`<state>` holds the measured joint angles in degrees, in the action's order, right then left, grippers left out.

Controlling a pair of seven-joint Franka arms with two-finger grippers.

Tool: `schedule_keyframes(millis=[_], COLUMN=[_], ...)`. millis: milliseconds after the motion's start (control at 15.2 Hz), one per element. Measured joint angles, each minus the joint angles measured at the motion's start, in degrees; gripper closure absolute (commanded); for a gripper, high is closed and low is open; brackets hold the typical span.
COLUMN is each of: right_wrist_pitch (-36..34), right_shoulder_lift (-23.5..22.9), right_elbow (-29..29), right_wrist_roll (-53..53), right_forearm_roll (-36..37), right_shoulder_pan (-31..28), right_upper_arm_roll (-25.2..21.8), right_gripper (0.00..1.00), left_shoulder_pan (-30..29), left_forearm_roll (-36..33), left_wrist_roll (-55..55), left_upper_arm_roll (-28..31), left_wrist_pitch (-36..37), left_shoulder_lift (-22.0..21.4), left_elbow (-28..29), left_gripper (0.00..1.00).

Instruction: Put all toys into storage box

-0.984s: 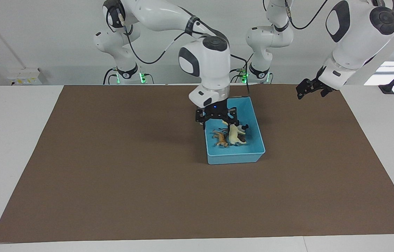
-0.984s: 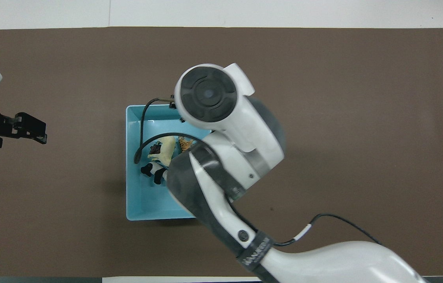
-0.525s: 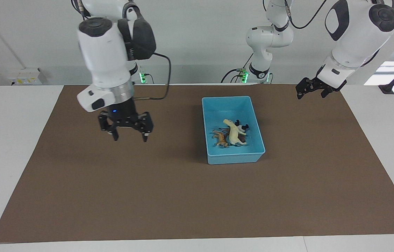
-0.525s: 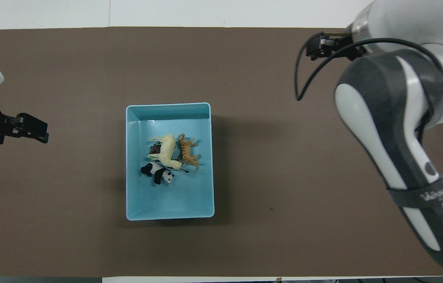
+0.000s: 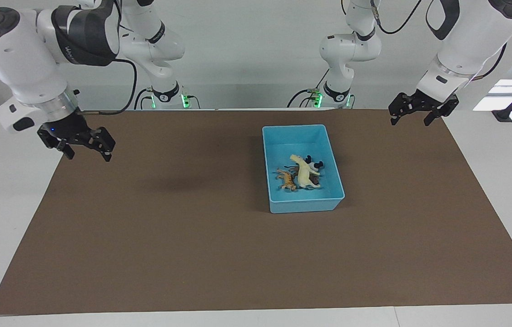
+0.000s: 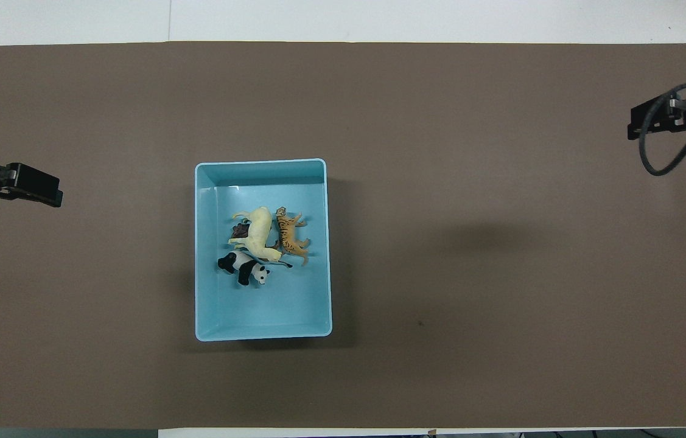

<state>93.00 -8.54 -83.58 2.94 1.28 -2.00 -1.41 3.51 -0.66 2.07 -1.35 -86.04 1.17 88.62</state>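
At the frame's centre, the storage box (image 5: pixel 303 168) holds all four toys: horse (image 5: pixel 303 170), tiger (image 5: pixel 286 180), panda (image 6: pixel 244 268) and brown animal (image 6: pixel 240 231). From above it, the right gripper (image 5: pixel 84 144) has swung to the upper left, spread and empty, so the task looks finished. Upper right, the left gripper (image 5: pixel 420 108) waits, spread.

A brown mat (image 5: pixel 192 236) covers nearly the whole white table (image 5: pixel 6 218) — bare white margins show at both ends and along the edge farthest from the robots. A white socket box (image 5: pixel 33 100) sits by the wall at the right arm's end, and a black clamp (image 5: pixel 505 113) grips the table edge at the left arm's end.
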Motion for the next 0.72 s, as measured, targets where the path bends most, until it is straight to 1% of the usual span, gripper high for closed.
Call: schedule_keyframes(millis=[131, 328, 459, 721], right_wrist_pitch=[-0.25, -2.98, -3.35, -3.73], right_shoulder_lift=[3.75, 8.00, 9.11, 9.32], right_elbow=[-3.87, -7.42, -7.83, -7.60], right_wrist_roll=[0.08, 0.26, 0.26, 0.26], right_forearm_roll=[0.00, 0.00, 0.04, 0.06], right_shoulder_pan=[-1.15, -5.16, -5.99, -6.18], right_upper_arm_roll=[0.49, 4.60, 5.48, 5.48], right_gripper=[0.00, 0.00, 0.00, 0.00], left_shoulder_pan=[-0.02, -0.02, -0.02, 0.01], left_forearm_roll=[0.07, 0.07, 0.08, 0.12], left_wrist_roll=[-1.78, -2.99, -3.14, -3.16], left_upper_arm_roll=[-0.01, -0.07, -0.09, -0.69], left_wrist_pitch=[-1.13, -1.15, -1.09, -0.98], left_shoulder_lift=[0.04, 0.05, 0.05, -0.10], left_elbow=[0.13, 0.20, 0.21, 0.78], left_gripper=[0.00, 0.00, 0.00, 0.00])
